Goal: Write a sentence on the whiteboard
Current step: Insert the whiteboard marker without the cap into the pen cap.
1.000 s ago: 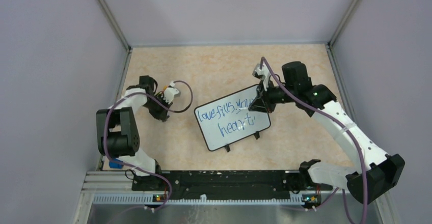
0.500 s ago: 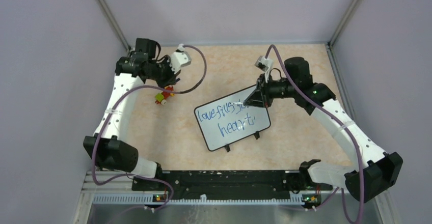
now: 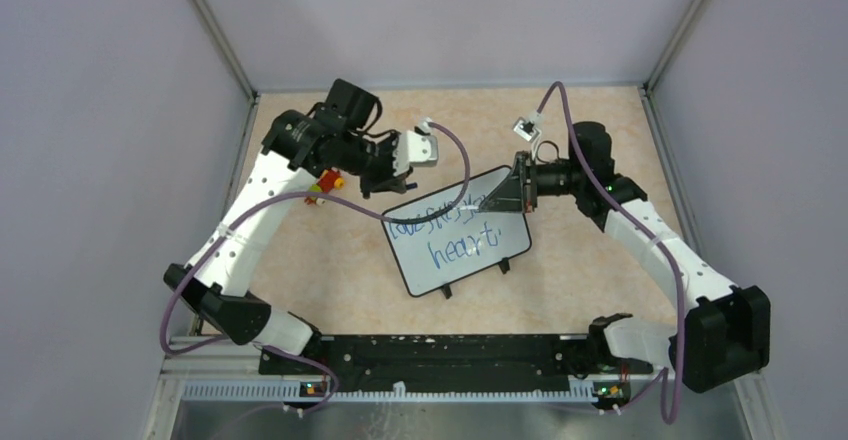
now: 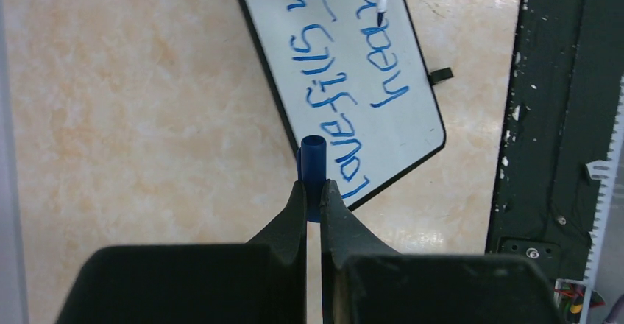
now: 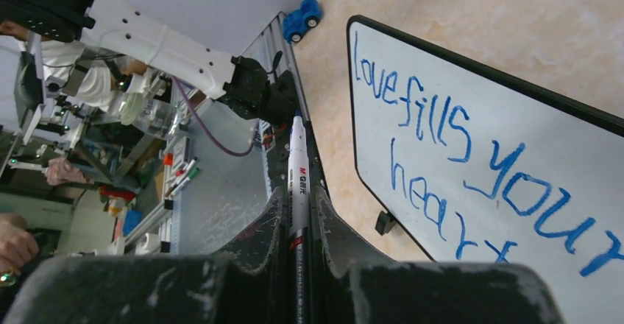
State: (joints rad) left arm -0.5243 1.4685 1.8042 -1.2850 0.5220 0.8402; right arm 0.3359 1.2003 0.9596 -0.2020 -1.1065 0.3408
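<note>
L gripper (image 4: 313, 191) swung to whiteboard (image 4: 413, 129), pinching blue cap (image 4: 312, 155); R gripper (image 5: 298, 195) grips marker (image 5: 297, 155).

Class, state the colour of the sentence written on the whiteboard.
Blue. The sentence on the whiteboard shows best in the right wrist view.

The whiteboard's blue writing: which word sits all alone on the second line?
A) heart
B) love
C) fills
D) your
A: on the whiteboard the sentence reads "love fills your" along the first line, with "heart" by itself on the line beneath.
</note>
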